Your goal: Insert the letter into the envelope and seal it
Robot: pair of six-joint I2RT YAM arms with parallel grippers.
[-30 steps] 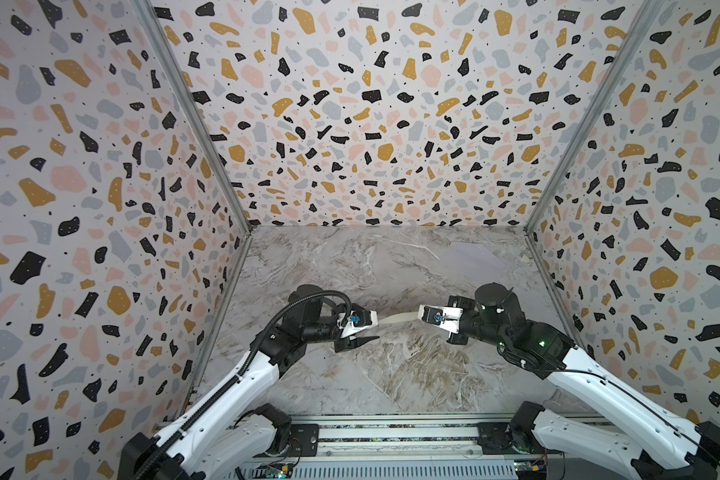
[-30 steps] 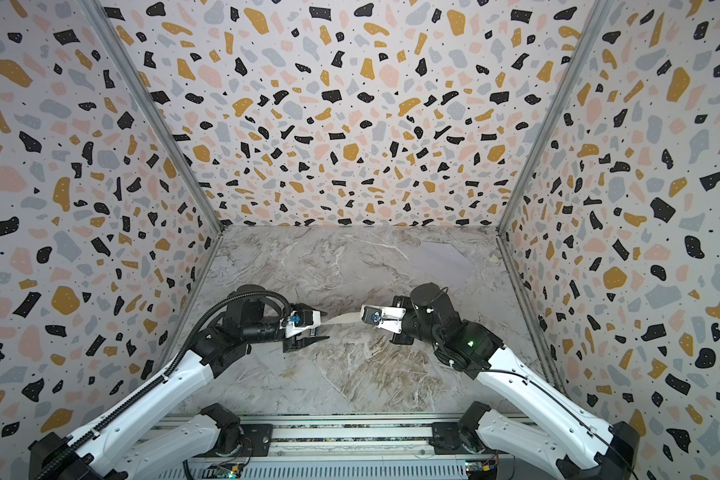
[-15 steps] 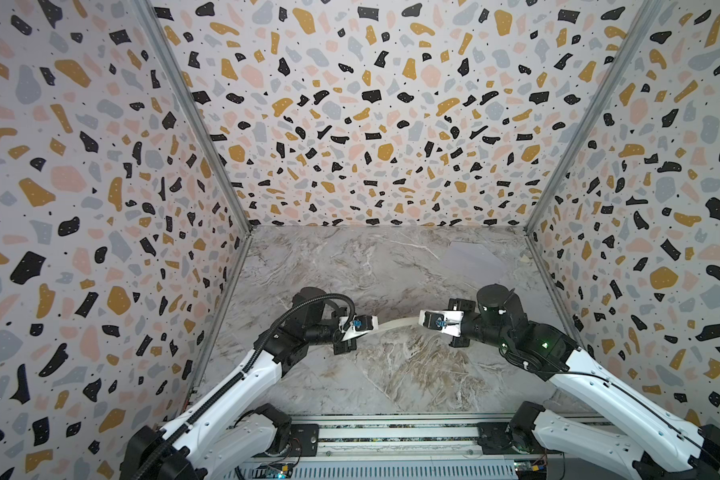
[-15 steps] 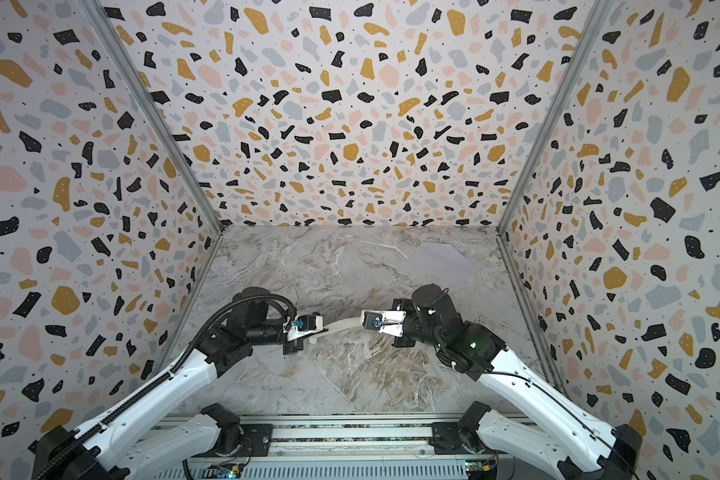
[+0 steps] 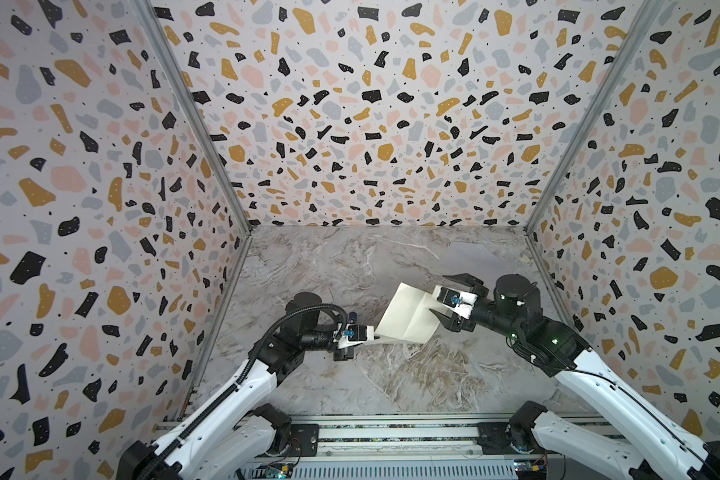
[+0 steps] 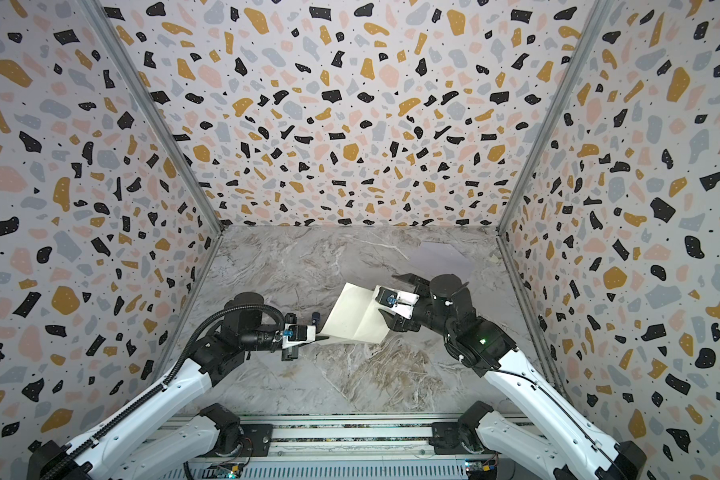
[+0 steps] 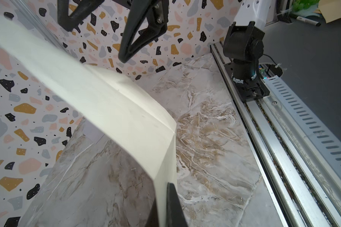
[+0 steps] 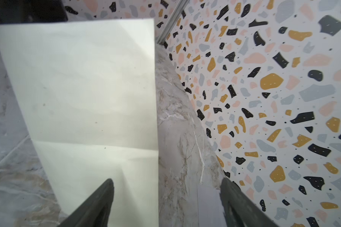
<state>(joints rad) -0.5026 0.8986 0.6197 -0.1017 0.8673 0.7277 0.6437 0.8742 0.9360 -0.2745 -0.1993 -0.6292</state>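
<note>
The letter [image 5: 408,318] [image 6: 356,318] is a pale cream sheet with fold creases, held tilted above the marble floor. My left gripper [image 5: 371,337] [image 6: 319,334] is shut on its near corner. In the left wrist view the sheet [image 7: 110,110] runs between that gripper's [image 7: 162,212] jaws. My right gripper [image 5: 437,293] [image 6: 387,296] stands open at the sheet's right edge, holding nothing. In the right wrist view the letter [image 8: 83,88] lies behind one finger [image 8: 104,188] of the open gripper [image 8: 166,186]. The grey-lavender envelope [image 5: 470,253] [image 6: 443,257] [image 8: 209,206] lies flat at the back right.
Terrazzo-patterned walls [image 5: 371,124] close the marble floor [image 5: 329,270] on three sides. The arm bases sit on a metal rail [image 5: 391,432] [image 7: 274,121] along the front edge. The right arm's base [image 7: 243,59] stands on that rail.
The left gripper closed on the letter's end. Then the right gripper opened and let go. The sheet, stretched edge-on between both grippers before, now tilts up showing its broad face.
</note>
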